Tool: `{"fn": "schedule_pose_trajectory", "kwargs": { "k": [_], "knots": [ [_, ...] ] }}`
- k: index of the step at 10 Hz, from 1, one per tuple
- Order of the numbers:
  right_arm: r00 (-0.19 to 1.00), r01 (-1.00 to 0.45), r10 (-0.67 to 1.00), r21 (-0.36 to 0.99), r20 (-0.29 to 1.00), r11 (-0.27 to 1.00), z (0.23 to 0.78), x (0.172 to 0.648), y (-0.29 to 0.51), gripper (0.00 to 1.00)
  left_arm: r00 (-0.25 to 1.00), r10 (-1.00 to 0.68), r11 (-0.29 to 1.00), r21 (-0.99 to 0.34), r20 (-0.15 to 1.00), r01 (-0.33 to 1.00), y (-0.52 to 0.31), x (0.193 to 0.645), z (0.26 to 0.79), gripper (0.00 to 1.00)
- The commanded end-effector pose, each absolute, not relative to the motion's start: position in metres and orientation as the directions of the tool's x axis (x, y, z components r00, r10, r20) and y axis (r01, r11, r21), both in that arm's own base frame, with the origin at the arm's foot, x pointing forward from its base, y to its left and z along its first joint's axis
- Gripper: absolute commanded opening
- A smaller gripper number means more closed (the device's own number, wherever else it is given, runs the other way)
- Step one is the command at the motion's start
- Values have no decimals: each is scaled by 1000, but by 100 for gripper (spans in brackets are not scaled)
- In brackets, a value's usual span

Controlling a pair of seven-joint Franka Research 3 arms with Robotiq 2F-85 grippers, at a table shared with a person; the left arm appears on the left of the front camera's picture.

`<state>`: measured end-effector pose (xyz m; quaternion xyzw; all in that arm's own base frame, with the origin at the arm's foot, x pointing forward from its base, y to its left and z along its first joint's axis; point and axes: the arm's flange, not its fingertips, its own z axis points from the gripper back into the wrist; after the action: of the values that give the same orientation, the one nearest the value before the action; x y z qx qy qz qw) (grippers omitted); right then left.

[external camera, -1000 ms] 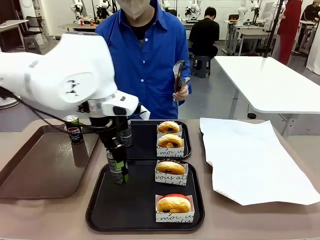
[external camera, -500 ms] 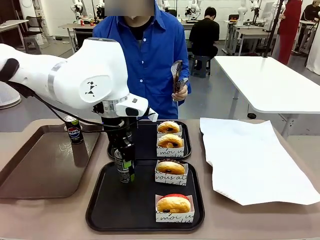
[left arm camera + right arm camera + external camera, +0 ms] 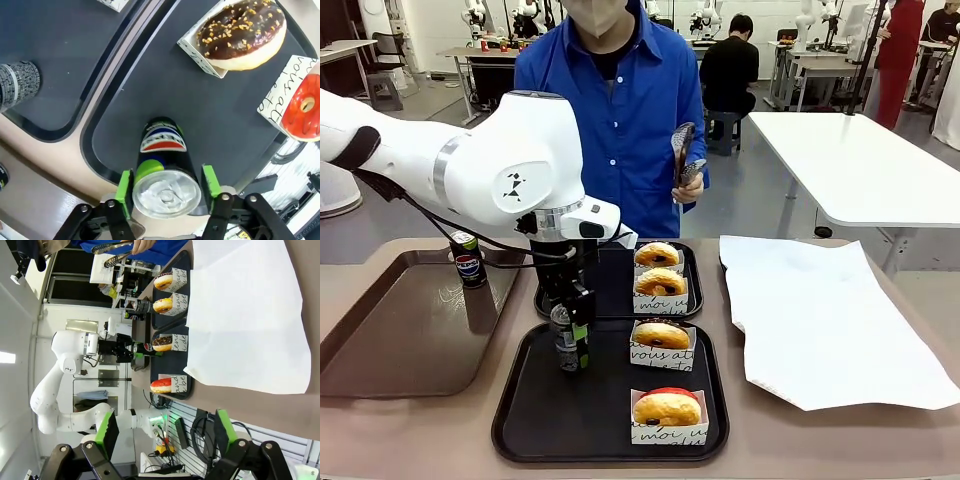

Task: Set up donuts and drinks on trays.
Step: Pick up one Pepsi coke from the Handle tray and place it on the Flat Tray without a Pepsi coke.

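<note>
The left gripper (image 3: 167, 187) stands over the Pepsi can (image 3: 567, 340) it has set upright on the near tray (image 3: 530, 420), green pads flanking the silver top; whether they grip or have just let go I cannot tell (the right gripper (image 3: 162, 432) hangs wide and empty). The next move looks like a straight lift clear, with open tray floor all round, the chocolate donut (image 3: 661, 335) near on one side and the tray's rim on the other

Front and wrist views share near tray (image 3: 520, 420)
</note>
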<state>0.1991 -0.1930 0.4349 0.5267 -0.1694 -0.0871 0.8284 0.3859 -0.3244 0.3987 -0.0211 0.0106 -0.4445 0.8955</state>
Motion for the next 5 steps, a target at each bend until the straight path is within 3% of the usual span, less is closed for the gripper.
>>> {"fn": "schedule_pose_trajectory", "kwargs": {
  "k": [1, 2, 3, 4, 5],
  "knots": [
    [925, -53, -323, 907, 203, 418, 435, 200, -193, 100, 625, -780, 624, -32, 36, 781, -325, 385, 407, 100],
    [925, -53, -323, 907, 203, 418, 435, 200, -193, 100, 627, -777, 626, -34, 55, 779, -320, 381, 415, 100],
    [925, -53, -323, 907, 203, 418, 435, 200, -193, 100, 628, -774, 628, -25, 81, 778, -313, 374, 428, 87],
    [925, -53, -323, 907, 203, 418, 435, 200, -193, 100, 632, -767, 635, -10, 112, 773, -304, 362, 439, 99],
    [925, -53, -323, 907, 203, 418, 435, 200, -193, 100, 638, -758, 644, 0, 135, 765, -293, 349, 449, 100]
  ]
}}
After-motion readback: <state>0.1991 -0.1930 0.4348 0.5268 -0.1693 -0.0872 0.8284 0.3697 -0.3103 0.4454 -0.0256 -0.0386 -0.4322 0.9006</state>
